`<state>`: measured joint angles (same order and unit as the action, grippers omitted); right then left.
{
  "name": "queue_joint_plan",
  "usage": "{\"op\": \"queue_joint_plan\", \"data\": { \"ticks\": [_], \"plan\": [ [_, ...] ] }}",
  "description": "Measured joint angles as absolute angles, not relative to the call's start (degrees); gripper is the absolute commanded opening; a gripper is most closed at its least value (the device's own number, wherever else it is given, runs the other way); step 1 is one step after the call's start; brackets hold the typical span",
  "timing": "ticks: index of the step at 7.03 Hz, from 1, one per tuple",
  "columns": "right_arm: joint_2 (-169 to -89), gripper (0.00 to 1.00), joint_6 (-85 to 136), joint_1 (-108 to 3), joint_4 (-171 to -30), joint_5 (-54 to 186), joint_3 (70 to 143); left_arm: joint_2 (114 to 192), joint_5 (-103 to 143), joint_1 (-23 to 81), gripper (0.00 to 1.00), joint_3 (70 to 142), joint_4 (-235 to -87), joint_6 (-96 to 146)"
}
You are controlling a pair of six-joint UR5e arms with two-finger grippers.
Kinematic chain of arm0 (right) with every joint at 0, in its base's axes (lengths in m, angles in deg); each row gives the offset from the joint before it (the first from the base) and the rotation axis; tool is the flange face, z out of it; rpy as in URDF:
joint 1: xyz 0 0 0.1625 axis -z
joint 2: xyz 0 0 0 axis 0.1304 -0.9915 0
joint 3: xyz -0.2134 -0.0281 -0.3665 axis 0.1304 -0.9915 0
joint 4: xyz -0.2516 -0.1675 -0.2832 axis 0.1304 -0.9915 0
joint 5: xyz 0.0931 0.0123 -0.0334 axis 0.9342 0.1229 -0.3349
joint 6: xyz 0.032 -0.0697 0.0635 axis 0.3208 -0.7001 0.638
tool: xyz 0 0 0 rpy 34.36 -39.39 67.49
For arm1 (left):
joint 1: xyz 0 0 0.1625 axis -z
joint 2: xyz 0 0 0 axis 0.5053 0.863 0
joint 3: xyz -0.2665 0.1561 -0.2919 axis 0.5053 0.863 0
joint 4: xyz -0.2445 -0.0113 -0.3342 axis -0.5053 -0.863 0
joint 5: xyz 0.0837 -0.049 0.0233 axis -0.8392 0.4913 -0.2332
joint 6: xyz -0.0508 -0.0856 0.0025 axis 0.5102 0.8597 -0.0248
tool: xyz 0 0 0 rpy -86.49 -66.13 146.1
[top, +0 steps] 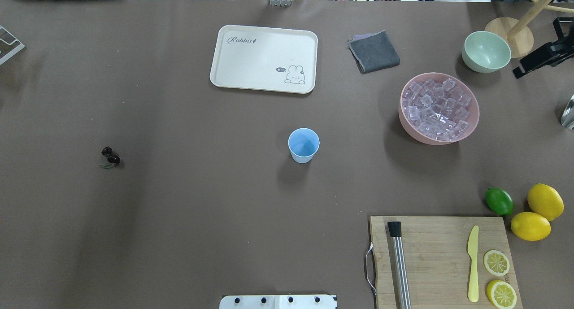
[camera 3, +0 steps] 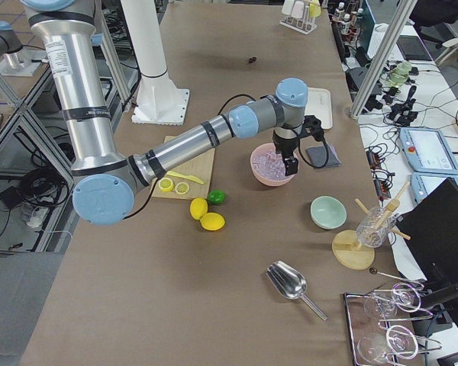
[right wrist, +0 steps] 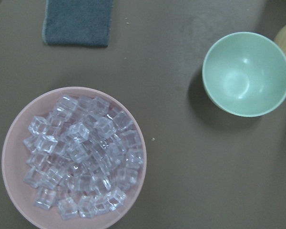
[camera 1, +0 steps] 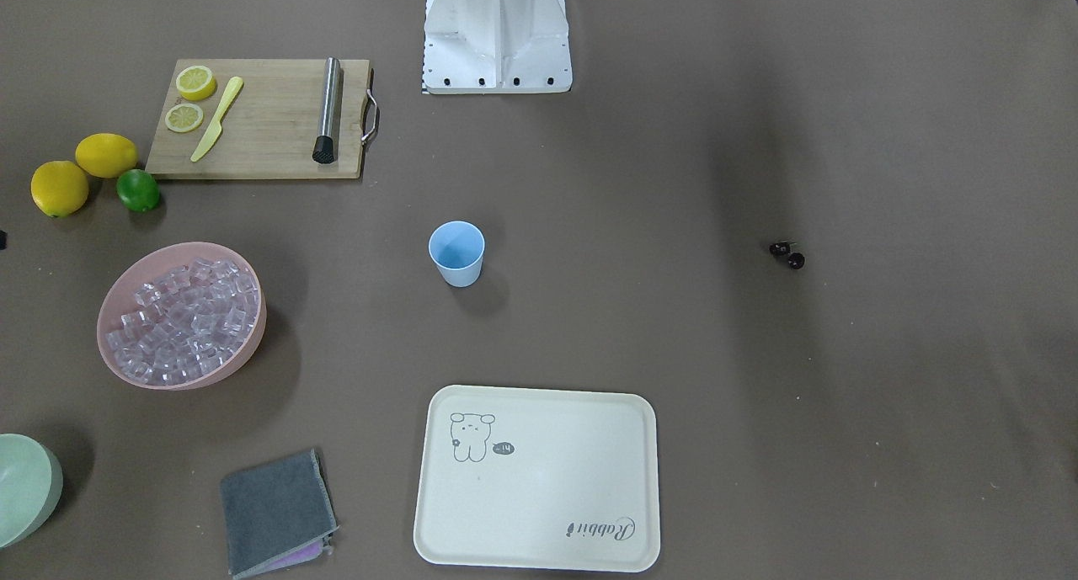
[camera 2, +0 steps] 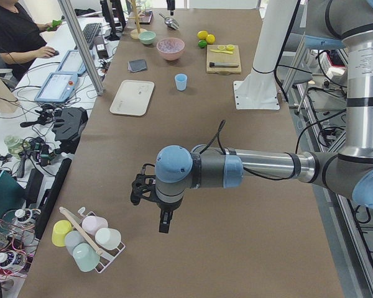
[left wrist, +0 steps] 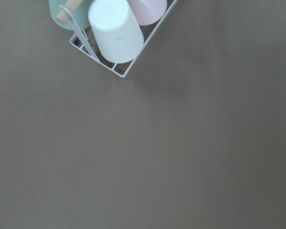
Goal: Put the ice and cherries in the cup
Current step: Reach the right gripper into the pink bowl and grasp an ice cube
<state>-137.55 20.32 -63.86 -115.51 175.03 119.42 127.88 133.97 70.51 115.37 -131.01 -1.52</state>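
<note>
Cream tray (top: pixel 264 53) printed "Rabbit", bunny (top: pixel 294 74) saying "hi", blue cup (top: pixel 304 145) near

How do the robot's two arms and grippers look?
Both the left arm and the right arm are round silver tubes with light-blue joint caps and black rings. A black cable arcs beside each forearm. The left gripper and right gripper are black.
</note>
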Motion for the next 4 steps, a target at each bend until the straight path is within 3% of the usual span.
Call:
{"op": "queue_joint_plan", "data": {
  "ticks": [4],
  "plan": [
    [-137.0,0.97,38.1,-50.8,-101.7,165.4,116.7,127.8,134.1,70.6,0.98,115.5,-131.1,-1.9]
  ]
}}
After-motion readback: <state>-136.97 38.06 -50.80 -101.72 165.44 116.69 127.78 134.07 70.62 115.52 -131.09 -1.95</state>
